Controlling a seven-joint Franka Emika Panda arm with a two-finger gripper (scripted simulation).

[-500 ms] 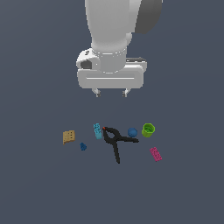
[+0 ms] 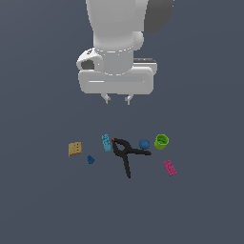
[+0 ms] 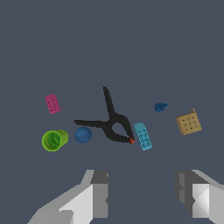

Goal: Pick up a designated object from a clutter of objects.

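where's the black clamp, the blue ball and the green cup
black clamp [image 2: 125, 151], exterior view, on the pivot where its handles meet
blue ball [image 2: 144, 144], exterior view, on its middle
green cup [image 3: 53, 140], wrist view, on its open mouth

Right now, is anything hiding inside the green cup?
The small green cup lies tipped on its side. Its opening shows only green interior, nothing visible inside; the deepest part is too small to tell.

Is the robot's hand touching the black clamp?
Apart. The exterior view shows the gripper hanging well above the clamp, with bare floor between them.
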